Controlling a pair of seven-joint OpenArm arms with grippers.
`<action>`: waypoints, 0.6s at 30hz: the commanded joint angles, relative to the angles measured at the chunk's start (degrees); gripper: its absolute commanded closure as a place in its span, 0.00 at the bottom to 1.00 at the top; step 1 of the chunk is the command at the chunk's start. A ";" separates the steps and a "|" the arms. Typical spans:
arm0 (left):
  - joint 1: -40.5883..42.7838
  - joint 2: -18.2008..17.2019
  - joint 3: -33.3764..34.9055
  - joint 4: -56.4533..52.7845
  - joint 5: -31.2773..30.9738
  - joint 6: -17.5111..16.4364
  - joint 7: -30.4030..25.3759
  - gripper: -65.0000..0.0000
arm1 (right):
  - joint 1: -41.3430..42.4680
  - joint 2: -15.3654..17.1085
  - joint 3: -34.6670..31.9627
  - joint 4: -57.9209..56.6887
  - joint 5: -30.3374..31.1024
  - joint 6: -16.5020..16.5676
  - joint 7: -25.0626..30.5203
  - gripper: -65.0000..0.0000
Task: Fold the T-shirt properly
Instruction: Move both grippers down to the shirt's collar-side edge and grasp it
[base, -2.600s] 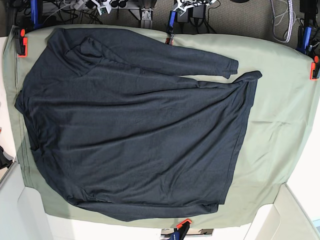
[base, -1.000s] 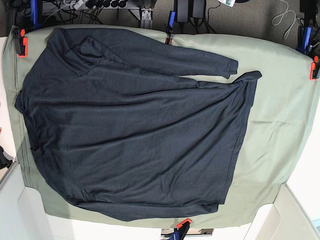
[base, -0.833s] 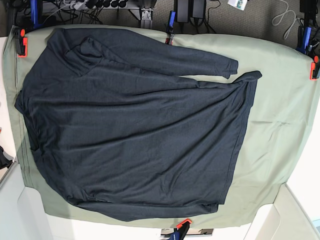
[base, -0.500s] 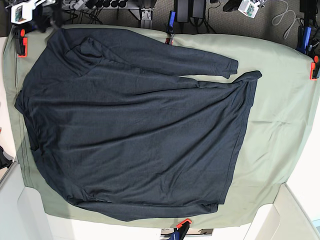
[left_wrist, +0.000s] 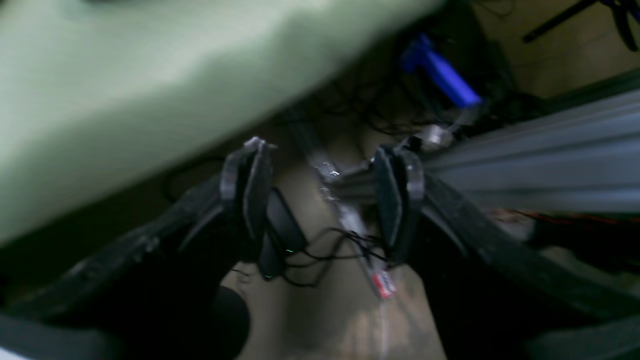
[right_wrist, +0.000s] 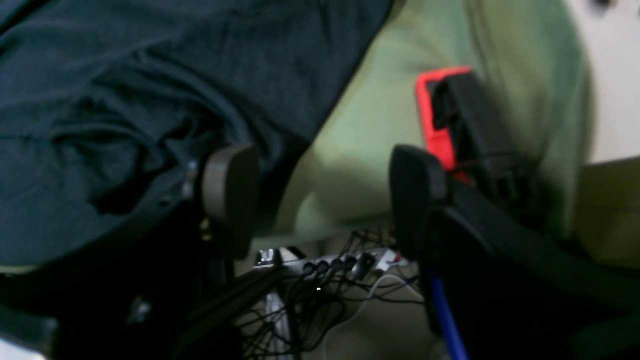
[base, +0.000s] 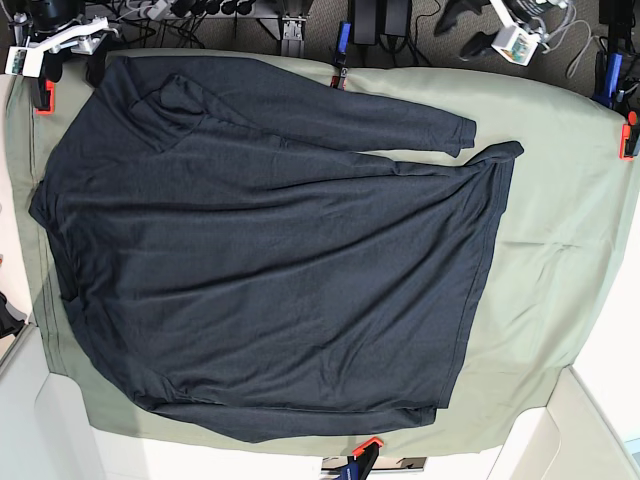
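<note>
T-shirt (base: 270, 250): seen spread flat across the worktop (base: 560, 230) in the base view, with 1 long sleeve stretched along the far edge and a corner of the hem lying beside its cuff.

Worktop cover: an olive-green cloth is seen under the whole garment, and it is left bare on the side of the left claw.

Right claw (right_wrist: 320, 200): seen with its 2 pads held well apart and nothing between them; it hangs at the far corner of the worktop. In the base view it is glimpsed at the top left edge (base: 50, 35).

T-shirt from the right claw: dark knit fabric (right_wrist: 150, 100) is seen bunched just behind and beside 1 pad (right_wrist: 230, 195); contact cannot be told.

Clamp (right_wrist: 450, 120): an orange-and-black clamp is seen just beyond the other pad, gripping the cloth's edge.

Left claw (left_wrist: 320, 200): seen with both jaws part open, empty, hanging off the far edge of the worktop over cables and floor. The picture is blurred. In the base view it shows at the top right (base: 490, 30).

T-shirt from the left claw: well apart; only green cloth (left_wrist: 125, 75) is seen up and to 1 side of the jaws.

Blue handle (left_wrist: 440, 75): seen beyond the left claw, past the cloth's edge.
</note>
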 joint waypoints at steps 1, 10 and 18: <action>0.63 -0.66 -1.73 1.36 -2.16 -0.73 -0.98 0.45 | 0.24 0.35 0.37 0.07 0.55 0.98 1.09 0.37; -4.35 -3.30 -6.56 2.38 -7.10 -0.73 -0.52 0.35 | 2.58 0.33 0.22 -0.92 0.92 1.20 0.87 0.37; -13.79 -3.93 0.37 -1.97 -4.07 0.09 1.81 0.35 | 2.60 0.33 0.22 -0.92 0.90 1.18 0.68 0.37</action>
